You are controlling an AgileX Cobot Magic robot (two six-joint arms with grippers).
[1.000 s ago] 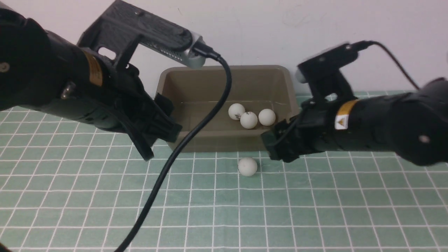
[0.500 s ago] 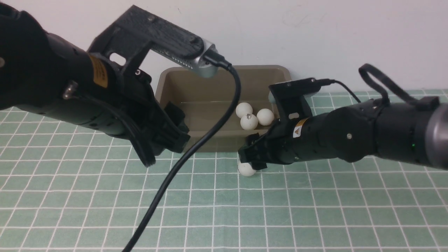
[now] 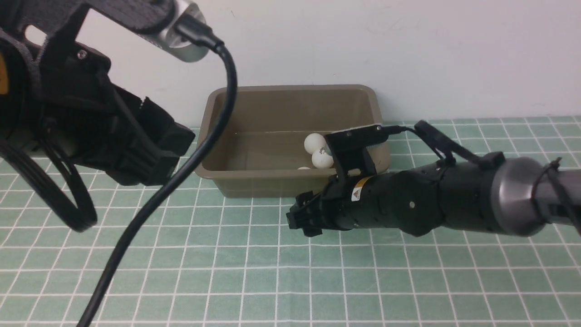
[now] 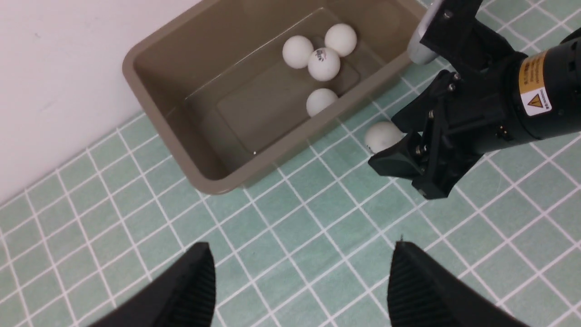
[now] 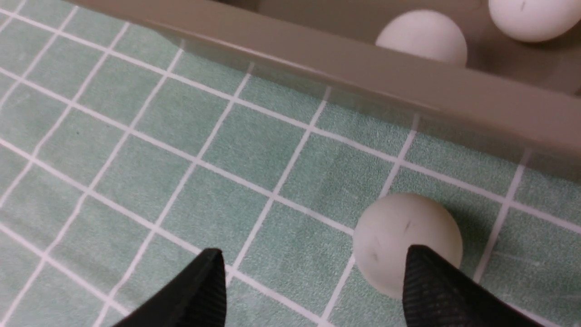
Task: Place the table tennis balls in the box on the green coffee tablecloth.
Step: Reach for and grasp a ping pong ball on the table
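Since half a second ago: right arm has dropped lower and pushed further toward the robot's left. The right gripper [image 3: 301, 222] now sits close over the tablecloth [image 3: 272, 281], in front of the box [image 3: 290, 87]. Left arm has lifted and pulled back to its own side, which opens the view of the box's left half.

Box: stands at the far edge of the cloth, back rim against the white wall [image 3: 408, 45]. The left wrist view shows four balls [image 4: 323, 63] inside. Three are bunched toward the far right corner; one [image 4: 321, 101] lies alone close to the near wall.

Fifth ball [image 4: 380, 135]: on the cloth outside the box, near its front wall toward the right end, with a narrow strip of cloth between ball and wall. Hidden behind the right arm in the front view.

Right gripper: jaws spread wide, nothing pinched. In the right wrist view one fingertip [image 5: 435, 281] overlaps the near side of the fifth ball [image 5: 404, 231]. The ball sits in line with that finger, not centred in the gap. Cannot tell whether they touch.

Left gripper [image 4: 302, 247]: well above the cloth, jaws spread, empty. Its black cable [image 3: 190, 150] hangs across the left part of the front view.

Room: the cloth on the robot's side of the right gripper is open squares, nothing lying on it.
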